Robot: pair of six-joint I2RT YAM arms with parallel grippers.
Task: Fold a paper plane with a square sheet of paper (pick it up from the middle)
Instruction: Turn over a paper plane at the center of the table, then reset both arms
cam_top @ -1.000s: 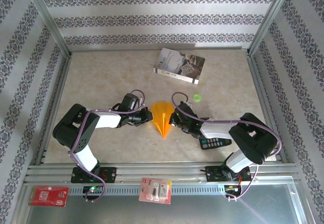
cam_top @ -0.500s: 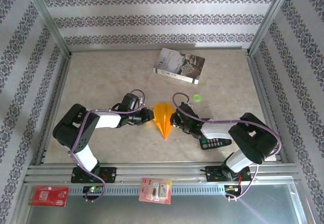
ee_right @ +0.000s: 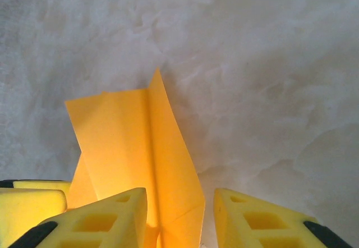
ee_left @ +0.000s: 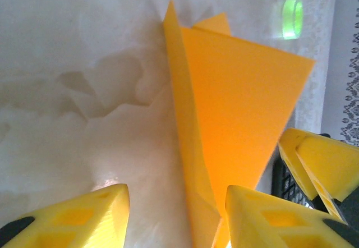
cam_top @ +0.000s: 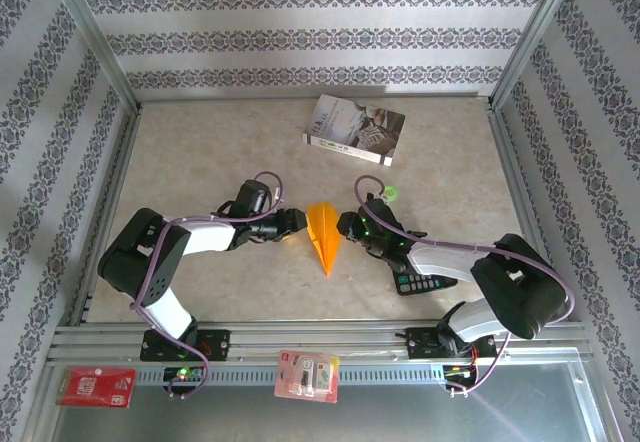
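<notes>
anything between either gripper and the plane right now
Nothing visible. The left gripper and right gripper sit close on either side of the plane, jaws open, the paper right at their fingers. The calculator lies back by the right arm, off to the side of the plane.

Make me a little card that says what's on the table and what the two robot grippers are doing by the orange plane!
Plane: paper plane on the table, tip toward the arm bases
Left: left gripper at the plane's left side, jaws apart
Right: right gripper at its right side, jaws apart
Far side: book
Near right arm: small green disc
Under right arm: calculator, partly hidden
</notes>
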